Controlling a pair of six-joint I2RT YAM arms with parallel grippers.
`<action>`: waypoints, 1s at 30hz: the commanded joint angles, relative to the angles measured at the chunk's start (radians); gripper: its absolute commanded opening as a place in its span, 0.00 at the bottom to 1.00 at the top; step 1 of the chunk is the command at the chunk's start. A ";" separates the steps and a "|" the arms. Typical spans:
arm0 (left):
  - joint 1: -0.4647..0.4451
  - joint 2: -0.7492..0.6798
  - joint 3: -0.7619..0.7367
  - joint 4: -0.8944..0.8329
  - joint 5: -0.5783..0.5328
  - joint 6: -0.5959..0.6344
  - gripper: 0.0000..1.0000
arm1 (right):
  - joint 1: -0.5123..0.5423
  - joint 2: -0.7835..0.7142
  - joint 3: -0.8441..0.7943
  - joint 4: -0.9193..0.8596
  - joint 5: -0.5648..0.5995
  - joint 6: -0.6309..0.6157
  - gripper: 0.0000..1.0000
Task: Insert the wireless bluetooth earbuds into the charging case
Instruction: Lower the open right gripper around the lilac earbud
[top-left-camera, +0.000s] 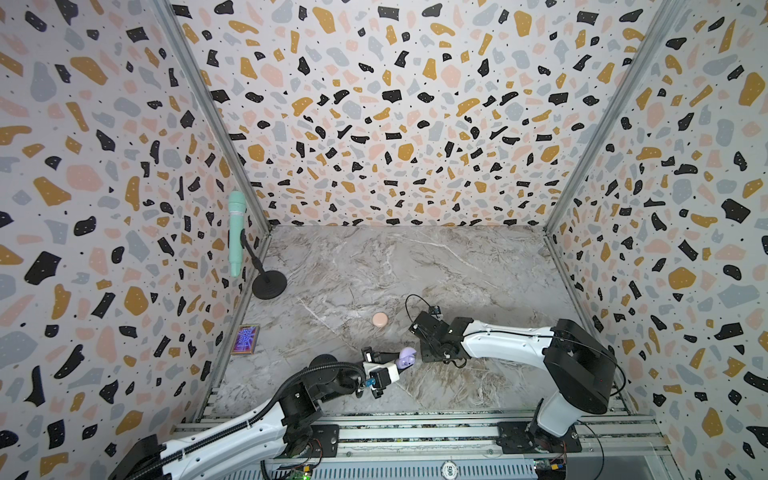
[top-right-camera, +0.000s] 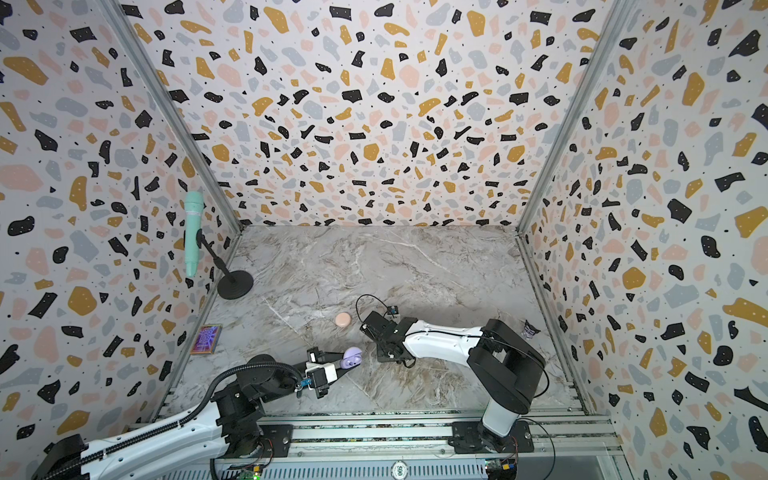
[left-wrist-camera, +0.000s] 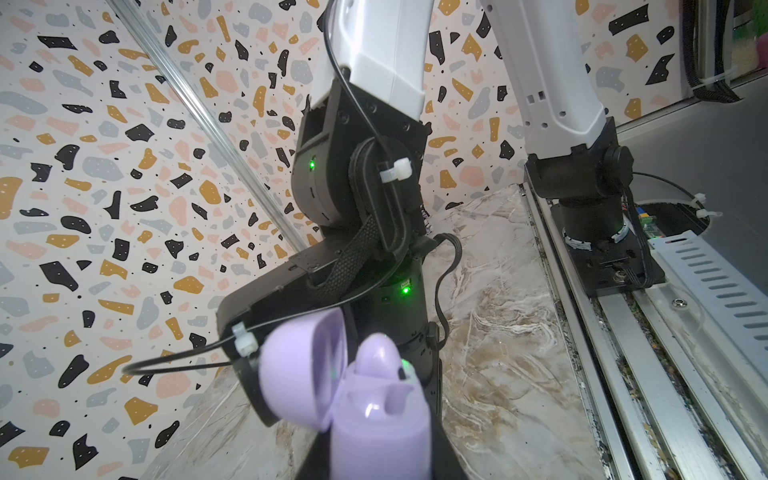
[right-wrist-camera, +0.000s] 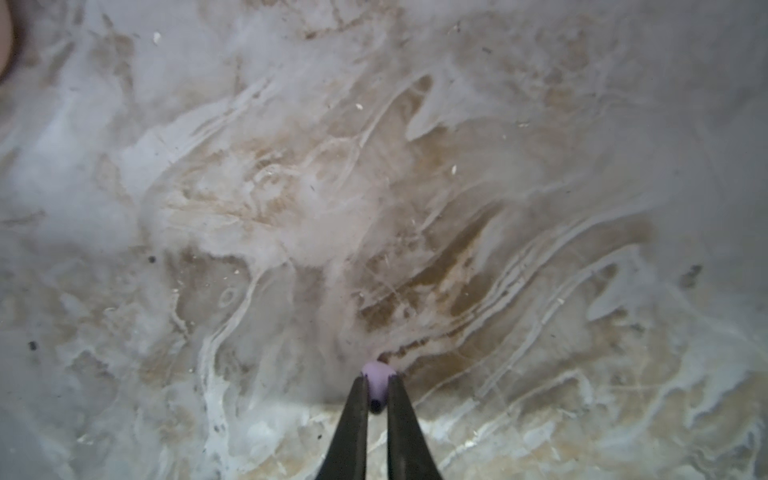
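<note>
**Right pincer pinches a lavender bud; left pincer holds the open case**

Along the bottom edge of both top views runs the metal rail (top-left-camera: 415, 434) that carries both arms. Just above it, at lower centre, the left gripper (top-left-camera: 399, 362) is clamped on the lavender charging case (top-left-camera: 406, 357), whose lid is swung open. In the left wrist view the case fills the bottom centre, with what looks like one lavender bud (left-wrist-camera: 376, 353) seated in it beside an empty hollow.

A little higher and to the right, apart from the case, the right gripper (right-wrist-camera: 377, 377) points down at the marble table (top-left-camera: 415, 270). At the bottom centre of the right wrist view its dark fingers (right-wrist-camera: 353, 415) pinch a lavender earbud (right-wrist-camera: 374, 380) close over the marble. Whether the earbud touches the marble cannot be told.

Left of that gripper a closed pink case (top-left-camera: 380, 319) lies flat. At the left are a colourful card (top-left-camera: 245, 339) and, farther back, a teal microphone (top-left-camera: 237, 232) on a black stand (top-left-camera: 269, 284).
</note>
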 joint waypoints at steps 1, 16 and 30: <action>-0.006 0.003 0.020 0.030 0.004 0.009 0.00 | 0.018 0.021 0.029 -0.085 0.064 0.017 0.12; -0.006 -0.011 0.020 0.029 -0.004 0.012 0.00 | 0.090 0.103 0.099 -0.157 0.142 0.057 0.12; -0.006 -0.036 0.015 0.034 -0.017 0.011 0.00 | 0.147 0.172 0.191 -0.253 0.222 0.096 0.11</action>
